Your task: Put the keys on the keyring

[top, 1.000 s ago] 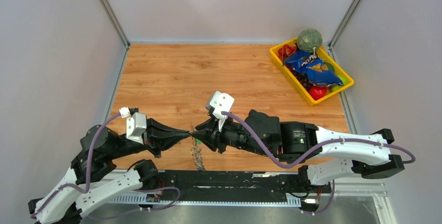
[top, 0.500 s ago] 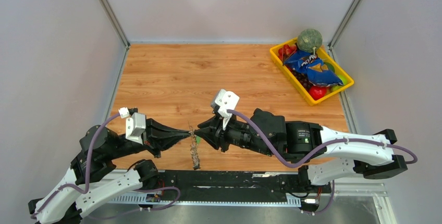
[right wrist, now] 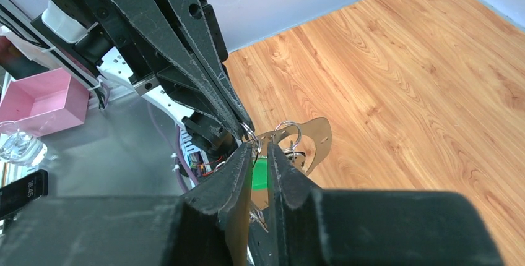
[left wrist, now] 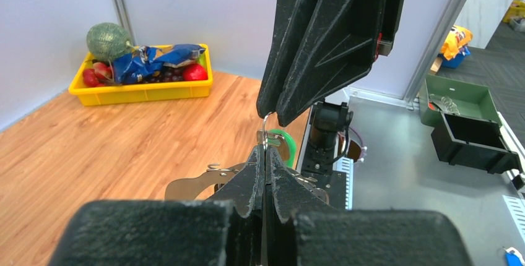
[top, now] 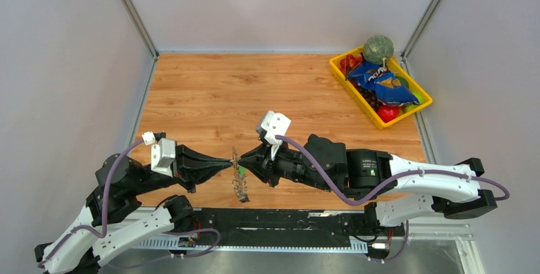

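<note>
At the left, the left hand was pressed fully together on a thin wire loop of the keyring. The keyring's silver fringe fanned out behind the fingers, largely hidden by them. The keys hung well above the counter between the two hands, only their green tag easy to pick out. The right hand met the same loop tip to tip, its fingers a narrow slit apart; I could not tell whether they gripped anything. Print on the blue bag in the yellow tray at far right was too small to read. Against a second earlier, the dangling fringe sat higher and the right wrist had shifted slightly rightward.
</note>
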